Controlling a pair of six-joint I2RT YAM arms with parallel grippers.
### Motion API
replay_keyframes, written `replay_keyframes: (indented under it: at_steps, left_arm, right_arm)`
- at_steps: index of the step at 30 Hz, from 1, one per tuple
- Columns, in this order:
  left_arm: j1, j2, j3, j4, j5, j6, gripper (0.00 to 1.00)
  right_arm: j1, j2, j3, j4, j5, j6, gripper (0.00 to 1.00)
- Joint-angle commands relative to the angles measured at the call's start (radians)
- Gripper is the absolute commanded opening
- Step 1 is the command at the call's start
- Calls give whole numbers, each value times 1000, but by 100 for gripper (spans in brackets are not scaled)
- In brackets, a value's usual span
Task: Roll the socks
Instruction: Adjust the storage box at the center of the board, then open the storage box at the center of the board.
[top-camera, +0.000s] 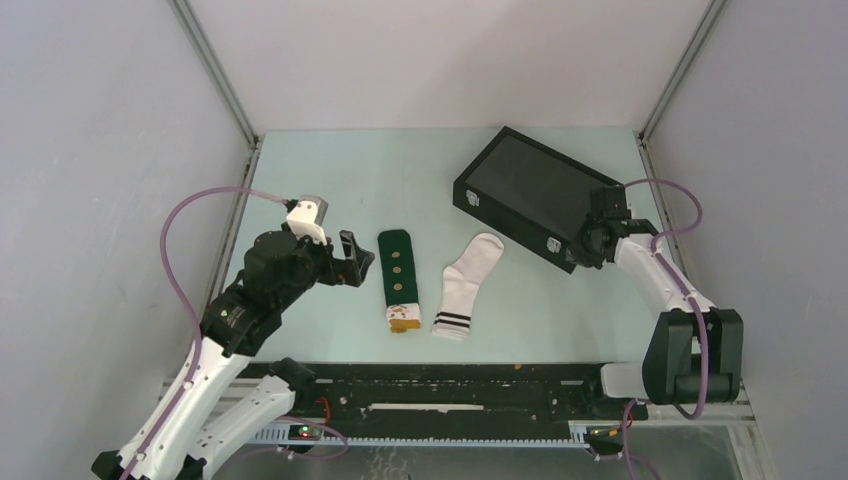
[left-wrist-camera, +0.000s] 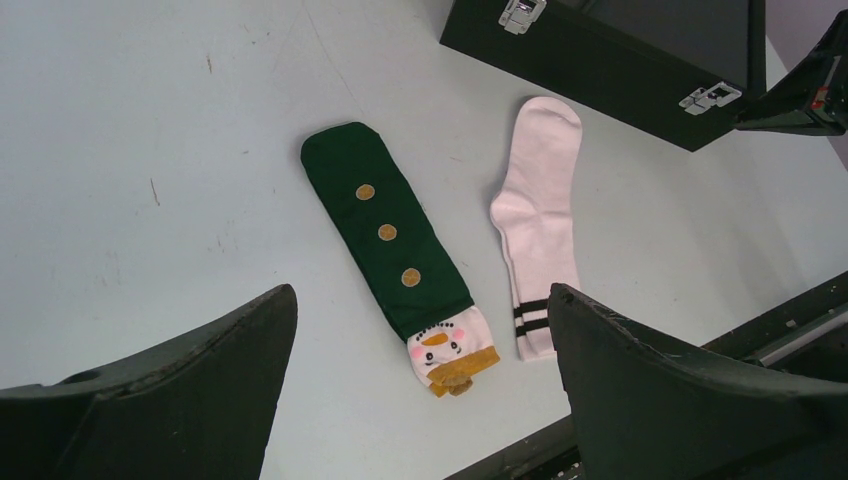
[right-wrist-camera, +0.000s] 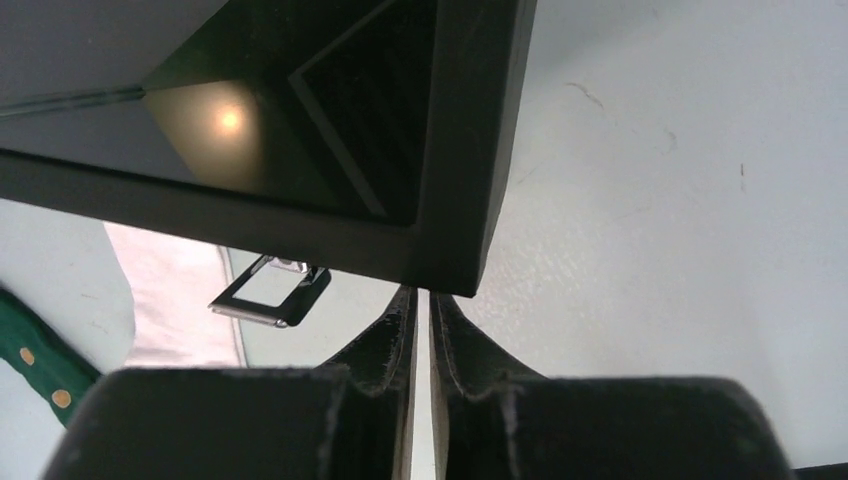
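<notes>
- Top view: a black rail (top-camera: 450, 395) runs along the bottom of the frame, and both arm bases sit on it.
- The left arm (top-camera: 270, 275) rises from the lower left. The left jaws are spread wide and hold nothing. They sit just left of the green sock (top-camera: 397, 270), apart from it.
- The green sock lies flat on the pale surface (top-camera: 330, 180) at frame centre, its white-orange end toward the bottom.
- The white sock (top-camera: 468, 283) lies just to its right without touching it. Its striped cuff points to the bottom and its toe leans up and right.
- A black case (top-camera: 525, 190) lies at an angle in the upper right. The right arm (top-camera: 660, 280) brings the right jaws to the case's right-hand corner.
- Left wrist view: two dark fingers (left-wrist-camera: 180, 400) fill the bottom corners, far apart and empty.
- Between and beyond them lies the green sock (left-wrist-camera: 375, 230), with three tan dots and a snowman face at its lower end.
- The white sock (left-wrist-camera: 540, 210), to its right, shows two black stripes.
- The case (left-wrist-camera: 600, 55) crosses the top of the frame and carries two silver latches.
- Right wrist view: the fingers (right-wrist-camera: 385, 350) at bottom centre are all but closed. Only a thin slit shows between them, and nothing is in it.
- Their tips sit right under the case's corner (right-wrist-camera: 470, 150); whether they touch it I cannot tell.
- A latch (right-wrist-camera: 270, 295) hangs at the left, with the white sock (right-wrist-camera: 175, 300) behind it.
- The green sock (right-wrist-camera: 40, 365) shows at the lower left edge.
</notes>
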Motion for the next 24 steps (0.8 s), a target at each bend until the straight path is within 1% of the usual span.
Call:
replay_keyframes:
  at_steps: [1, 6, 10, 12, 14, 16, 18, 21, 23, 24]
  left_arm:
    - [-4, -7, 12, 11, 1, 2, 100]
    - [-4, -3, 15, 11, 3, 6, 100]
    - [-4, 4, 19, 13, 7, 12, 100]
    - [-4, 6, 22, 14, 13, 14, 100]
    - [-4, 5, 26, 17, 19, 17, 100]
    - [-4, 7, 26, 17, 22, 21, 100]
    - [-4, 7, 27, 17, 25, 24, 100]
    - [-4, 2, 25, 16, 29, 29, 100]
    - [-4, 1, 22, 16, 33, 31, 100]
    - [-4, -1, 20, 18, 33, 32, 100]
  right_arm:
    - [28, -64, 31, 20, -21, -25, 16]
    - [65, -162, 33, -25, -33, -67, 22]
    - [93, -218, 58, -51, -63, -126, 24]
    - [116, -231, 81, -63, -57, -163, 29]
    - [138, -234, 106, -65, -51, -209, 35]
    - [160, -228, 129, -57, -13, -266, 42]
    - [173, -231, 131, -21, -25, -365, 44]
    - [187, -227, 130, 32, -22, -509, 46]
    - [187, -208, 130, 57, -38, -619, 47]
    - [189, -195, 130, 61, -71, -659, 47]
